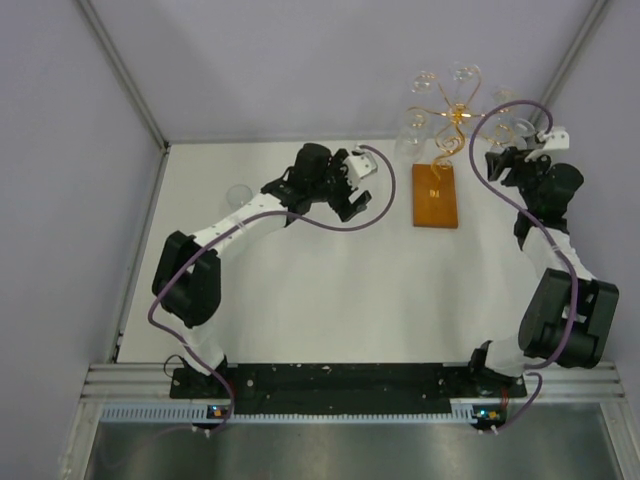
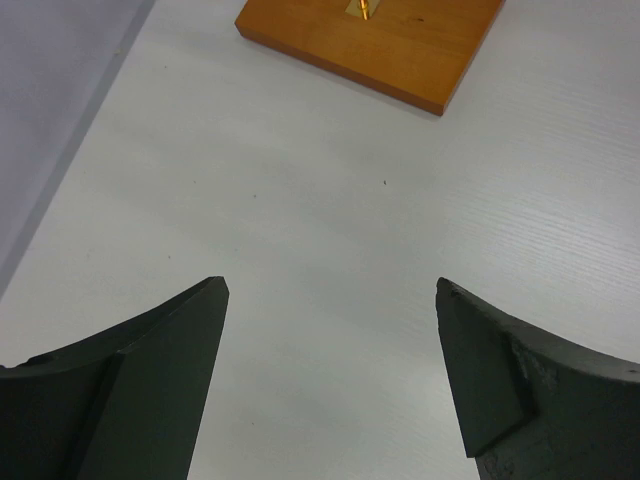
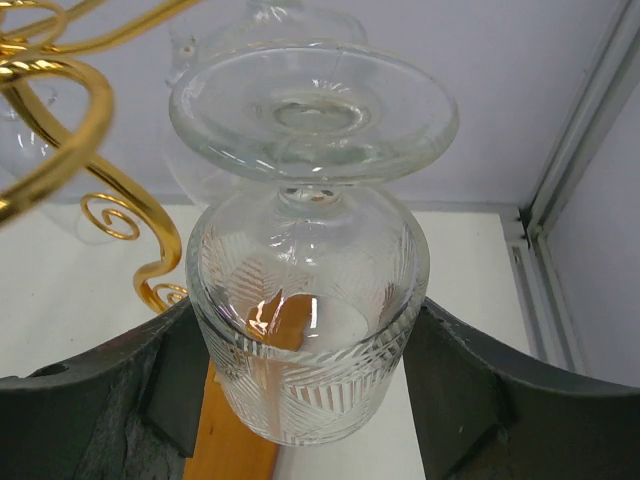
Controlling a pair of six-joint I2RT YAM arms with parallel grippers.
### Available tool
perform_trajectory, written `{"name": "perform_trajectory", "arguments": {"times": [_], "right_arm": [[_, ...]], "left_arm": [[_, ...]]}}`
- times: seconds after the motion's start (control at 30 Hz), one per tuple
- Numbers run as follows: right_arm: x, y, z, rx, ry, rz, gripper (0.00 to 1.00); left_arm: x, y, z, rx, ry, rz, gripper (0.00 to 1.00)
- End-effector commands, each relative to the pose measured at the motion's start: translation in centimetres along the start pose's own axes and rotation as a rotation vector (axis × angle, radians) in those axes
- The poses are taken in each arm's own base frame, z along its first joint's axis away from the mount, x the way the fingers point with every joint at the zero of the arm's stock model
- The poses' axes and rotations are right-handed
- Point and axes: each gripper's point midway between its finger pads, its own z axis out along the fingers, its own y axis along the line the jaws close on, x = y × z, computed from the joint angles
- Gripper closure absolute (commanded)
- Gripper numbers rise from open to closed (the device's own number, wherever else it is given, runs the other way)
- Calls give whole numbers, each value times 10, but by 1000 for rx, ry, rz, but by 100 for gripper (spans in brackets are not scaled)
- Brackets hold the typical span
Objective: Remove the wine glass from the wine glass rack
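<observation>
A clear cut-pattern wine glass (image 3: 300, 270) hangs upside down, foot uppermost, with my right gripper (image 3: 305, 325) shut on its bowl; both fingers (image 3: 455, 380) press its sides. It sits just right of the wine glass rack's gold scroll arms (image 3: 80, 110), and the foot looks apart from them. In the top view the glass (image 1: 500, 128) is at the rack's right side, by the right gripper (image 1: 503, 155). The rack (image 1: 450, 112) stands on its orange wooden base (image 1: 435, 195). My left gripper (image 1: 350, 195) is open and empty, left of the base, over bare table (image 2: 332, 290).
More clear glasses hang on the rack at the back (image 1: 462, 75) and left (image 1: 415, 125). Another glass (image 1: 238, 195) stands on the table at far left. The back wall and a corner post (image 3: 570, 150) are close behind the rack. The base corner (image 2: 400, 50) lies ahead of the left gripper.
</observation>
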Motion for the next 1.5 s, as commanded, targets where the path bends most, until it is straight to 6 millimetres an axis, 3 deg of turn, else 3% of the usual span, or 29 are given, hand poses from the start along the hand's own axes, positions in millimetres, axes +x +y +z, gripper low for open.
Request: {"name": "perform_trajectory", "arguments": {"times": [0.0,0.13,0.27,0.4,0.53,0.63,0.73,0.83,1.07,1.13,1.23,1.47], "right_arm": [[-27,-8,-19,96,-44,101,100],[1,1,-47,166,98,331,100],[23,36,-81,130,243,501,100],[47,63,-114,146,386,672,100],[60,96,-134,60,530,799,100],[60,96,-146,104,591,792,100],[53,113,-147,1,604,863,100],[52,140,-146,-135,627,1071,100],[47,166,-149,-368,625,1303,100],[50,170,-152,-418,634,1360,100],[49,173,-155,-458,612,1410,100],[32,178,-160,-510,600,1370,100]], "left_arm": [[-25,3,-16,-52,-90,15,11],[-30,-2,-27,-55,-127,47,11],[-31,-14,-42,-47,-178,89,13],[-37,-39,-67,-43,-256,181,15],[-34,-73,-79,-54,-308,275,18],[-51,-97,-81,-52,-360,278,22],[-71,-124,-75,-37,-419,300,25],[-89,-151,-62,17,-462,286,28],[-123,-177,-25,-5,-507,380,29],[-133,-179,-17,-17,-520,399,30],[-132,-175,-1,-48,-480,412,31],[-112,-161,19,-131,-387,470,35]]}}
